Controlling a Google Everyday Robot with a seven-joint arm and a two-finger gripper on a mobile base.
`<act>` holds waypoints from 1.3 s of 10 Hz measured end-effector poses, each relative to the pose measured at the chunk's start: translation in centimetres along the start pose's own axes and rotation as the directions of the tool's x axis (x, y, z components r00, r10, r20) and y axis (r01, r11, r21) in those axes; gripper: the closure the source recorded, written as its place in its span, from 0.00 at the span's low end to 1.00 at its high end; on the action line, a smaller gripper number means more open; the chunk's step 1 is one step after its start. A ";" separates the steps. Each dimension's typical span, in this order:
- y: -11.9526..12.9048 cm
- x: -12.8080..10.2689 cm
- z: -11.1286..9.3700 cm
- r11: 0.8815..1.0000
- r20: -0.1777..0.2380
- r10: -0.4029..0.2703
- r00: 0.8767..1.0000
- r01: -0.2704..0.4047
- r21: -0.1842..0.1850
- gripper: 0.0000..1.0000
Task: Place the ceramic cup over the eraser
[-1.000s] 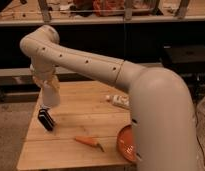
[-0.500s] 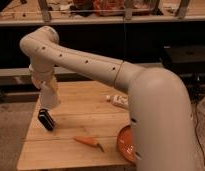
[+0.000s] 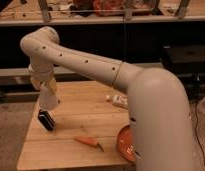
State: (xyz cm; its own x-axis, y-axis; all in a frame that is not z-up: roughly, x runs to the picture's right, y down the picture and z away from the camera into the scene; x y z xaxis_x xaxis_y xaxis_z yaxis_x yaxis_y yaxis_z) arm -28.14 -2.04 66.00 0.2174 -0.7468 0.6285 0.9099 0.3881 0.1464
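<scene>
The ceramic cup [image 3: 49, 97] is cream-white and hangs tilted from the end of my arm, over the left part of the wooden table [image 3: 81, 117]. My gripper [image 3: 45, 86] is shut on the cup and is mostly hidden by the wrist and the cup. The eraser [image 3: 46, 120], a small black ribbed block, lies on the table below the cup's lower end and slightly to its left. The cup's lower end is above the eraser, and I cannot tell how far above or whether they touch.
An orange carrot [image 3: 89, 143] lies near the table's front middle. An orange bowl [image 3: 124, 143] sits at the front right, partly hidden by my arm. A white bottle-like object with a label [image 3: 118, 101] lies at the right. Dark shelving stands behind the table.
The wrist and the cup have shifted only slightly, a little lower toward the eraser. The eraser, the carrot and the bowl have not moved.
</scene>
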 end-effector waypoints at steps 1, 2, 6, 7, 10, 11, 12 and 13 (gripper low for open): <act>0.0 -0.1 0.1 1.000 0.009 0.000 1.000 0.000 0.001 0.92; 0.0 -0.2 0.2 1.000 0.015 0.001 1.000 -0.001 0.001 0.92; 0.1 -0.6 0.5 1.000 0.047 0.005 0.999 -0.005 0.004 0.92; 0.2 -0.6 0.5 1.000 0.052 0.006 0.999 -0.006 0.005 0.92; 0.2 -0.9 0.6 1.000 0.069 0.010 0.998 -0.010 0.007 0.92; 0.3 -0.9 0.7 1.000 0.075 0.011 0.997 -0.011 0.007 0.92; 0.3 -1.0 0.7 1.000 0.082 0.011 0.997 -0.012 0.007 0.92; 0.3 -1.1 0.8 1.000 0.086 0.013 0.996 -0.013 0.007 0.92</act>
State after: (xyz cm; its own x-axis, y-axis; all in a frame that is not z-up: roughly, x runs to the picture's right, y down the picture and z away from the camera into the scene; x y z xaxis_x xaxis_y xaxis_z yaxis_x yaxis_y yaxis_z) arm -28.33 -0.68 65.97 0.1977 -0.6923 0.6940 0.9046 0.4017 0.1429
